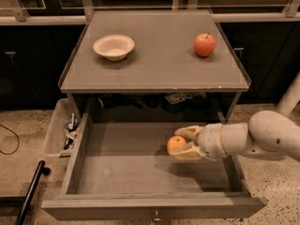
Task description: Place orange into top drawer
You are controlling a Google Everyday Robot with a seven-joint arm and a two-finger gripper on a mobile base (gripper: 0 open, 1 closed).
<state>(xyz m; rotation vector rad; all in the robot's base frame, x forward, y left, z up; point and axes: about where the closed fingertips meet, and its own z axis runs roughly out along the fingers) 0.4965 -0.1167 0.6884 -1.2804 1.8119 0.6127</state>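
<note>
Nearest to me is the front board of the open drawer point(122, 172), pulled out from under the tabletop, with a small knob point(154, 215) at the middle of its lower edge. Its flat grey floor is bare. Over the right half of that floor hangs my gripper point(180, 143), reaching in from the right on my white arm point(262, 137) across the drawer's right wall. My two fingers point(188, 133) are clamped on the orange point(175, 144), one above it and one below, so the fruit sits at their tips facing left. The orange is inside the drawer's outline but held off the floor, with a dark shadow under it and my wrist. Left of the drawer, just beside its outer wall, stands a clear bin point(55, 134) holding small clutter I cannot make out, and a black pole point(30, 191) slants across the speckled ground below it. Farther back, on the grey tabletop point(159, 74), a pale bowl point(114, 46) sits at the left and a red apple point(205, 44) at the right, well apart. Behind them are dark cabinets.
</note>
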